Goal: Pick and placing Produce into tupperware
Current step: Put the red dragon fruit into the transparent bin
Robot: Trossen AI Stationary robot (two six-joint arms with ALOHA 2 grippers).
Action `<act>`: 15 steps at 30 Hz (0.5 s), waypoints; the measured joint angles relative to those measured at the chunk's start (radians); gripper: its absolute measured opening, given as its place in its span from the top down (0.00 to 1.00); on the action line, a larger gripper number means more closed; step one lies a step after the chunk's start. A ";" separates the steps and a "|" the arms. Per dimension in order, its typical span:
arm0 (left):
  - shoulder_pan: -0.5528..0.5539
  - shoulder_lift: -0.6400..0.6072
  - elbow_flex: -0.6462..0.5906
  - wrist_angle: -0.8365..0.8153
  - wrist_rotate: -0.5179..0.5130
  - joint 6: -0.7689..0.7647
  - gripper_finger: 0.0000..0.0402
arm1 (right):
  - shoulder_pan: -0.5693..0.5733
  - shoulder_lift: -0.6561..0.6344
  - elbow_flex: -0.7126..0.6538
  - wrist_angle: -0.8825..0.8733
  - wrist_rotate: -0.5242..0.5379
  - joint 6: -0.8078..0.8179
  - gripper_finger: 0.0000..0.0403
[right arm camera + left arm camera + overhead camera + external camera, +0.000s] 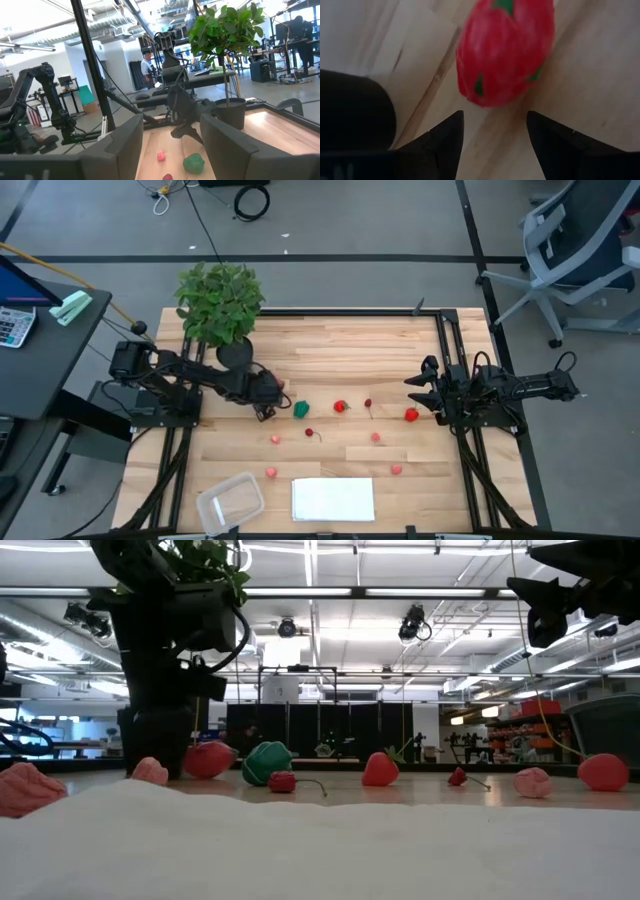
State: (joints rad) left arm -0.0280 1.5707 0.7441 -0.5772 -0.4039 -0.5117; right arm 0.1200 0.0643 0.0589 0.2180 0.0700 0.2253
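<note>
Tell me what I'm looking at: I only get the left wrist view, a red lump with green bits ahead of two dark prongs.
Observer: Those prongs are the open left gripper, above a red toy vegetable. The low view shows a green toy vegetable next to it.
Operator: Where would it go?
Observer: A clear tupperware stands at the wooden table's edge, beside a white sheet.
Operator: Is there a second arm?
Observer: Yes. The right gripper waits open at the table's right side, near a red piece.
</note>
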 joint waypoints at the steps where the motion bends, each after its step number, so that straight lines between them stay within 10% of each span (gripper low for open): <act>1: 0.003 0.000 0.005 0.003 0.000 0.002 0.44 | 0.000 0.000 0.000 0.000 0.000 0.000 0.49; 15: 0.043 0.000 0.167 0.016 0.016 0.261 0.40 | 0.000 0.000 0.000 0.000 0.000 0.000 0.49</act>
State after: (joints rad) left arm 0.0151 1.5703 0.9108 -0.5610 -0.3876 -0.2505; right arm 0.1202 0.0645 0.0589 0.2180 0.0700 0.2256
